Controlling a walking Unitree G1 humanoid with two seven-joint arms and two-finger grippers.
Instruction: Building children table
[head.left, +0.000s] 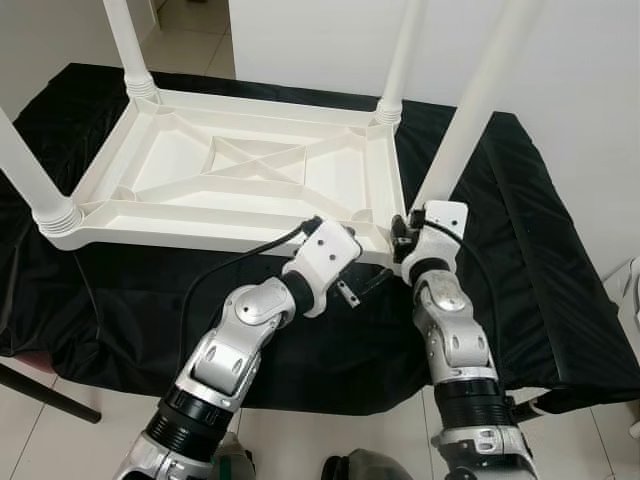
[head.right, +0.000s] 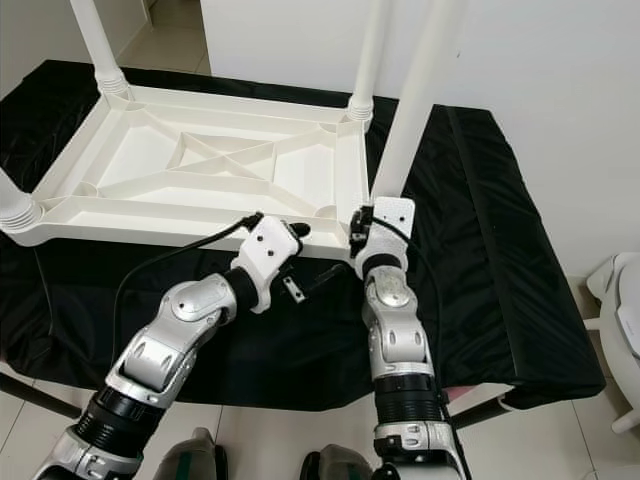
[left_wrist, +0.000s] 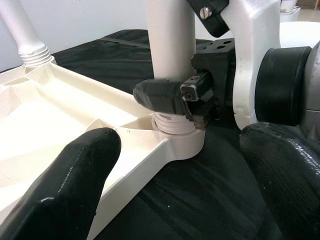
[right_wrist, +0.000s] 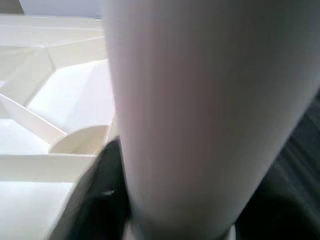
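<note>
Left eye view: white plastic children's table top (head.left: 240, 170) lies upside down on a black cloth-covered surface (head.left: 540, 260), ribbed underside up; four white plastic legs stand in its corner sockets – far-left leg (head.left: 128, 45), far-right leg (head.left: 400, 60), near-left leg (head.left: 25, 165), near-right leg (head.left: 480, 100); right gripper (head.left: 398, 232) sits at the foot of the near-right leg by the table's near-right corner; left gripper (head.left: 352, 290) is just beside that corner, low against the near edge; a black cable (head.left: 215, 265) loops from the left wrist over the cloth.

Right eye view: same layout; tiled floor (head.right: 290, 435) below the cloth edge; a white object (head.right: 625, 310) at the far right, too cropped to identify.

Left wrist view: left gripper's two black fingertips (left_wrist: 65, 185) stand wide apart, holding nothing – one over the table's rim, the other over the cloth; ahead, the right gripper's black finger (left_wrist: 162, 95) presses across the near-right leg just above its threaded base in the corner socket (left_wrist: 177, 142).

Right wrist view: near-right leg (right_wrist: 200, 115) very close and blurred; a dark finger (right_wrist: 102, 200) lies against its lower side; right gripper closed around this leg; table ribs (right_wrist: 35, 125) beyond.
</note>
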